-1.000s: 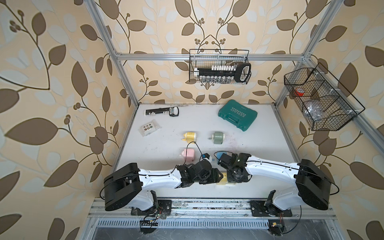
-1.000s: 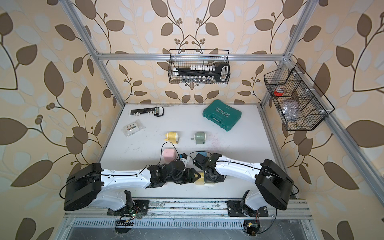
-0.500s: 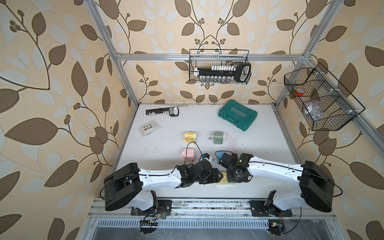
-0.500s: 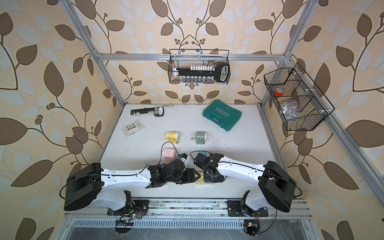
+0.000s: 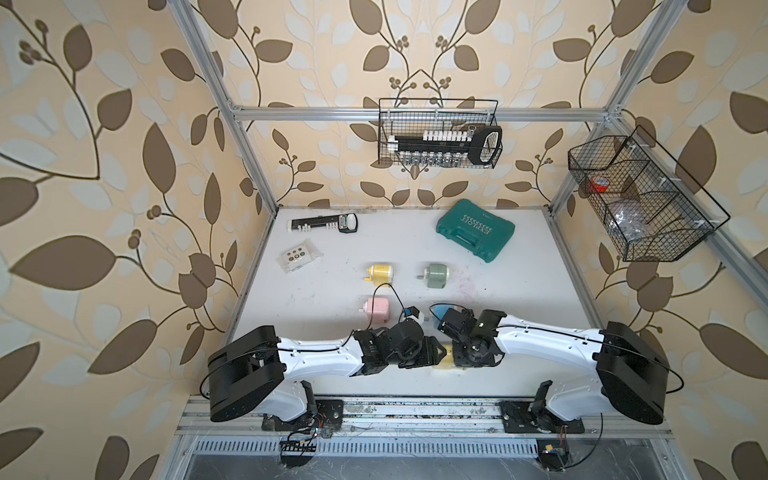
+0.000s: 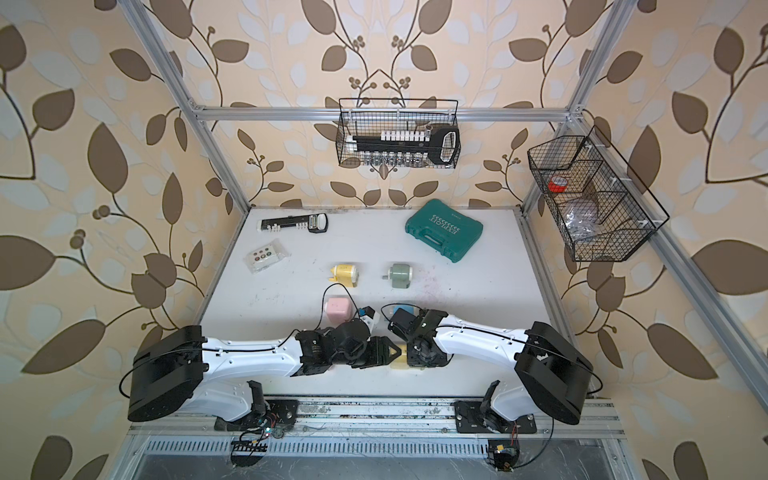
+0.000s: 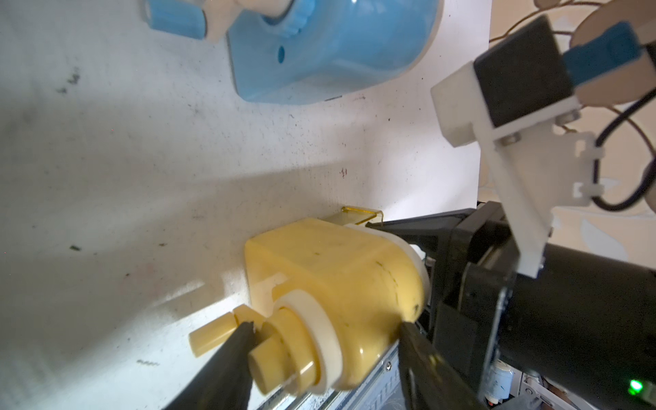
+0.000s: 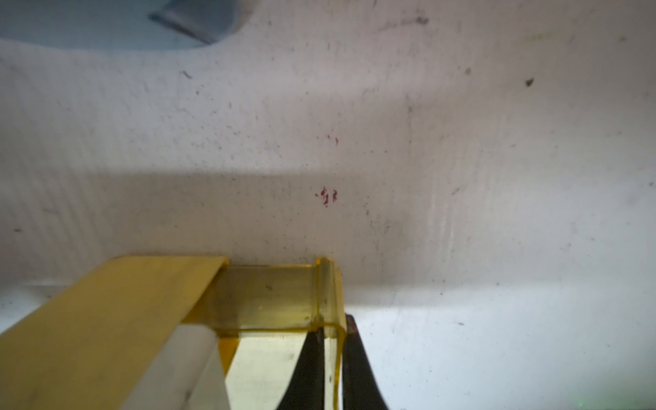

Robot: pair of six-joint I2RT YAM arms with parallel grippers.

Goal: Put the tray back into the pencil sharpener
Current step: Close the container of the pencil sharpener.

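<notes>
The yellow pencil sharpener (image 7: 340, 269) lies on the white table at its front edge, between both arms, and shows as a small yellow patch in both top views (image 5: 441, 362) (image 6: 398, 360). My left gripper (image 7: 326, 326) is shut on the pencil sharpener's body at the crank end. The clear yellow tray (image 8: 269, 298) sits partly inside the pencil sharpener (image 8: 106, 319), with its end sticking out. My right gripper (image 8: 335, 328) is shut on the tray's outer end wall, one finger on each side of it. In the left wrist view the tray (image 7: 358, 214) peeks out behind the body.
A blue sharpener (image 7: 330, 49) lies close behind the arms. Pink (image 5: 376, 309), yellow (image 5: 380, 272) and green (image 5: 436, 275) sharpeners lie mid-table. A teal case (image 5: 475, 230) sits at the back right. The table's front edge and metal rail are right beside the held sharpener.
The right arm has shifted very slightly. Both grips and the sharpener look the same as before.
</notes>
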